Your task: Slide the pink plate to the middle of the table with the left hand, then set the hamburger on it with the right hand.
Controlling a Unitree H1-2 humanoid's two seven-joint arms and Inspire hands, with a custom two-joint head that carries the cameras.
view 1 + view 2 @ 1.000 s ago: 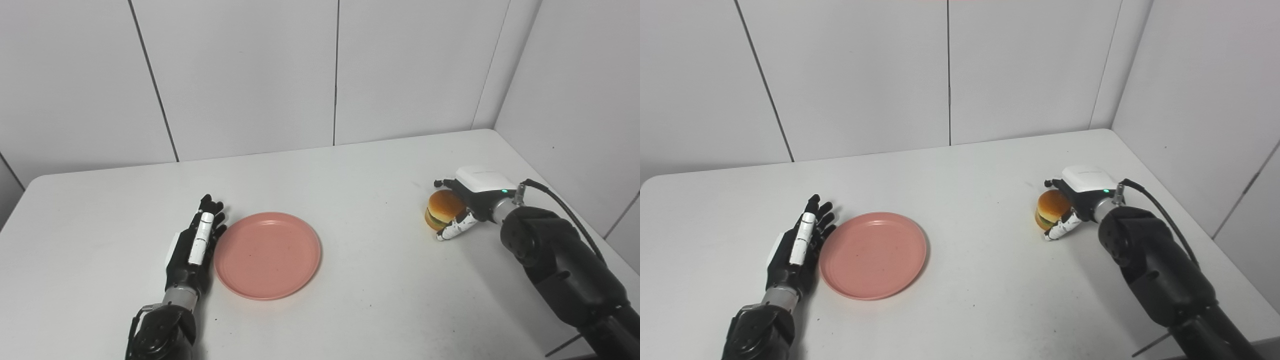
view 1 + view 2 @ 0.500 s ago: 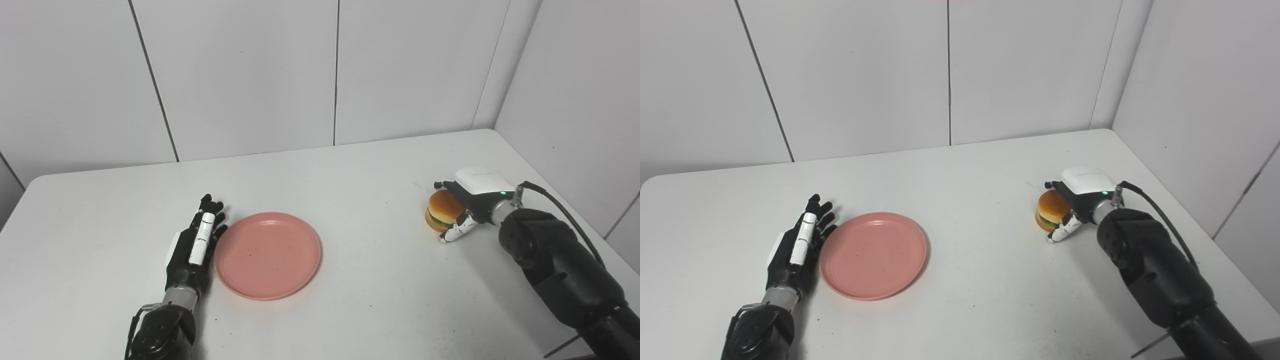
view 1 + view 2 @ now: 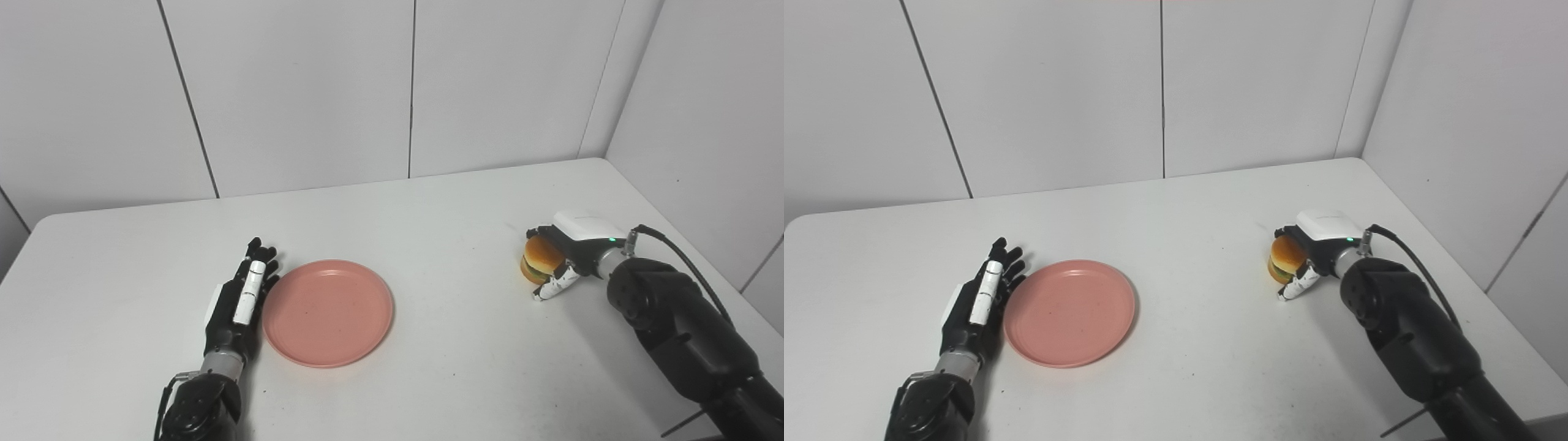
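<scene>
Right robot hand [image 3: 566, 254] grips hamburger [image 3: 539, 260] near table's [image 3: 429, 380] right edge.

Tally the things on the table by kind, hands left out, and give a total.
Plates: 1, the pink plate, empty.
Hamburgers: 1, the hamburger, held in the right hand.
Total: 2.

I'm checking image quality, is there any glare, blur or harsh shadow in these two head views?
Left eye view: even, soft light; pink plate and hamburger sharp, with faint shadows. Right eye view: the same, no glare on the table; both hands crisp.
</scene>
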